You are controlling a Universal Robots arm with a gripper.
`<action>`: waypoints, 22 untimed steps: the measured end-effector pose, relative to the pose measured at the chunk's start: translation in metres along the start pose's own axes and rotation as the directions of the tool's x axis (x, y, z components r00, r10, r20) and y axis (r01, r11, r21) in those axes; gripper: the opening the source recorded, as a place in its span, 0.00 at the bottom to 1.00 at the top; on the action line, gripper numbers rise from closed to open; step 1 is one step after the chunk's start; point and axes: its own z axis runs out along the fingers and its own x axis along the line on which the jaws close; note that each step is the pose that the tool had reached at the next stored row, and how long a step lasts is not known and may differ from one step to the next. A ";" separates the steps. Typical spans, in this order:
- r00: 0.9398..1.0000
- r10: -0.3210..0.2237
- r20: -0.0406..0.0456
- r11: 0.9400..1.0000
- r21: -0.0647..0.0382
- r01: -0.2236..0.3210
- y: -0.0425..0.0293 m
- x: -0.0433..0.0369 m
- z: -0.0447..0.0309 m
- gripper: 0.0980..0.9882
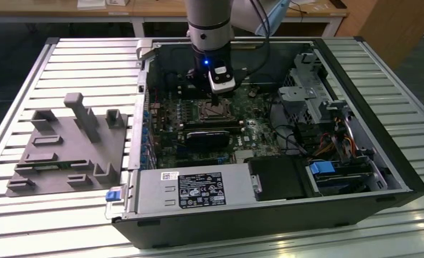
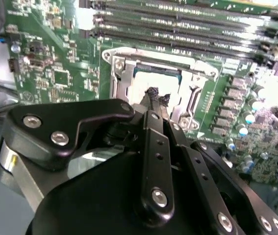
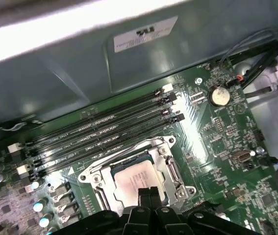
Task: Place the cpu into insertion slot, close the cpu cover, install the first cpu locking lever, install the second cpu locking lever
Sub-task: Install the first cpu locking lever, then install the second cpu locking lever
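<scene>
Inside the open computer case [image 1: 355,177], one pincer [image 3: 147,192] with fingers pressed together, empty, tips hiding part of one cpu [image 3: 136,178], cover [image 3: 170,169] closed around it.

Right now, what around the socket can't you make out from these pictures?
- Near edge of the cpu and cpu cover: hidden by the claw in both wrist views.
- Locking levers: too fine to tell whether they are latched.
- Insertion slot in the exterior view: partly covered by the arm, too small.
</scene>
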 end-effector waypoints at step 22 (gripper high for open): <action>1.000 0.000 0.000 1.000 0.000 0.000 -0.0032 -0.0029 -0.0104 0.00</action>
